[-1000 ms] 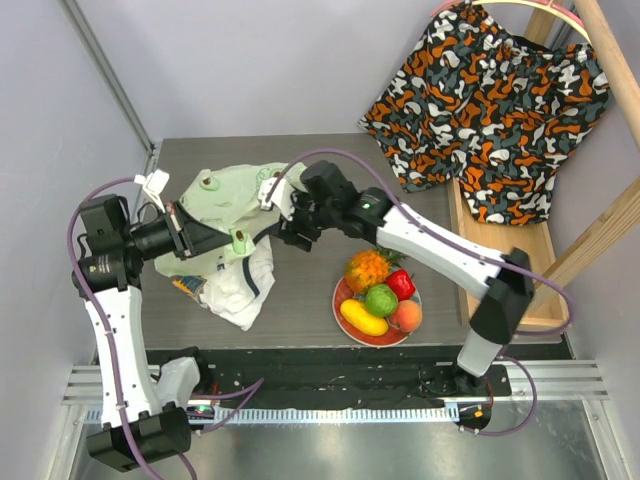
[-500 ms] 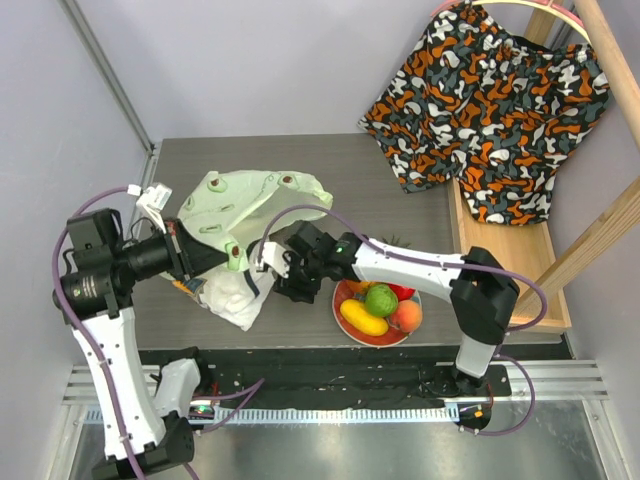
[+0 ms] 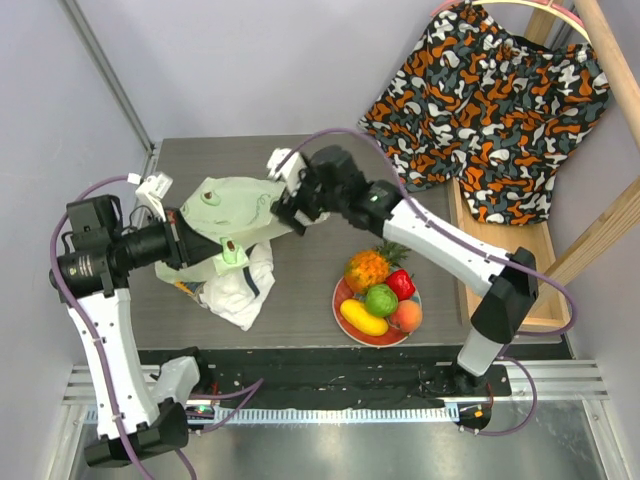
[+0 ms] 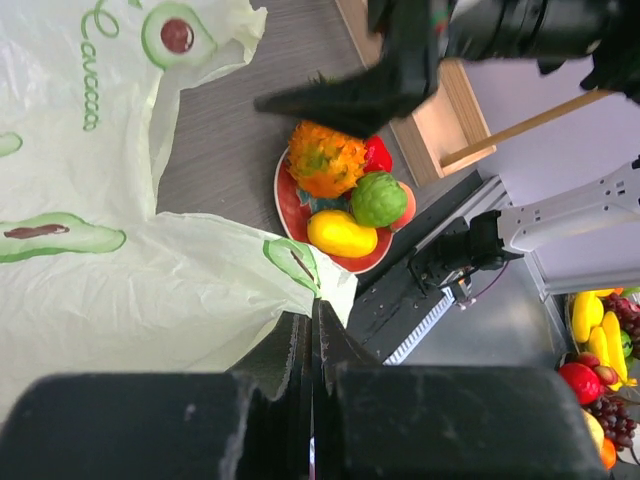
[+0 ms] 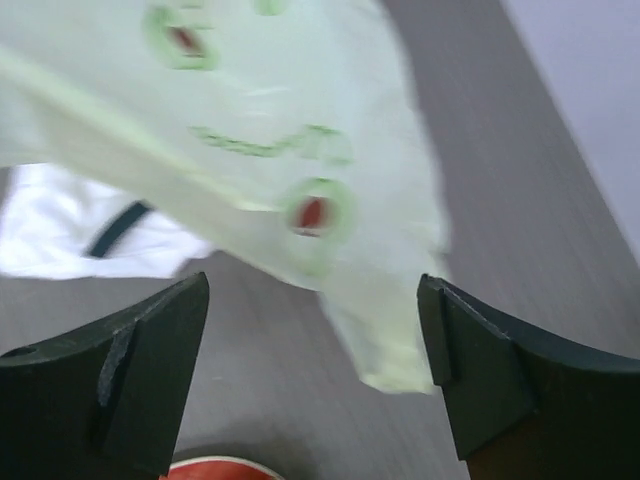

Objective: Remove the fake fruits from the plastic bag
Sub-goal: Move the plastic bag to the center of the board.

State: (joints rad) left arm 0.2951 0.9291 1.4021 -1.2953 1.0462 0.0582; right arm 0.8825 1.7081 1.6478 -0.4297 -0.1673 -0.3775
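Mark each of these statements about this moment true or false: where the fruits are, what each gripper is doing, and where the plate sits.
1. The fake fruits lie on the red plate, outside the plastic bag. True.
2. The right gripper is shut on the plastic bag. False: its fingers stand wide apart above the bag, with nothing held between them.
3. The left gripper is shut on the plastic bag. True: its fingers pinch an edge of the bag.
4. The red plate rests on the white T-shirt. False: the plate sits on the bare table, to the right of the shirt, and the shirt lies under the bag.
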